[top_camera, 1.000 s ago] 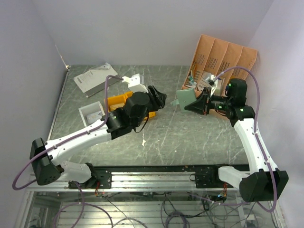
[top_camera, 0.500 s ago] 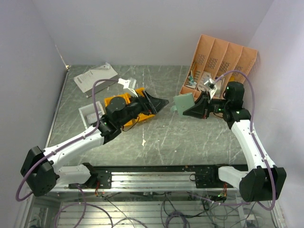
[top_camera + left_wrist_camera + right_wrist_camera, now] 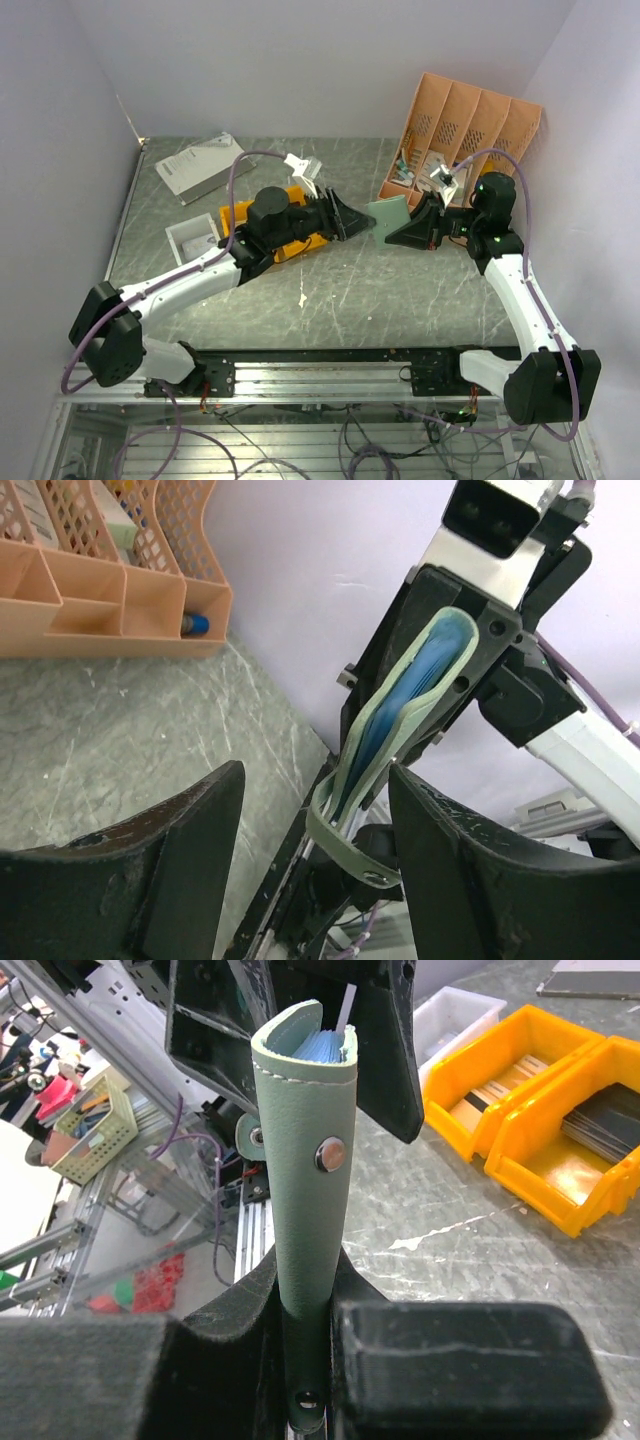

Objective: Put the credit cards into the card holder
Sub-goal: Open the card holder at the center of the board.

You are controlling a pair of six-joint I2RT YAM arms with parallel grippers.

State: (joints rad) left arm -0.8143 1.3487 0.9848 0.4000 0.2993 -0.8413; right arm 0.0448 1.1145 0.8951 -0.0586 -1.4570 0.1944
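Right gripper (image 3: 305, 1305) clamped on the grey-green card holder (image 3: 303, 1150), above the table (image 3: 350, 290) right of centre. Left gripper (image 3: 312, 810) spread, jaws flanking the holder's free end.

Grey-green stitched card holder (image 3: 303, 1180), blue inside
Yellow bins (image 3: 530, 1125); peach latticed organiser (image 3: 150, 595); grey-green marbled tabletop (image 3: 400, 290).

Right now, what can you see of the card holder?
The card holder is grey-green, leather-looking, with white stitching, a metal snap stud and blue lining. Folded nearly shut, it is clamped at one end in the right gripper, held above the table. The open left gripper straddles its free end.
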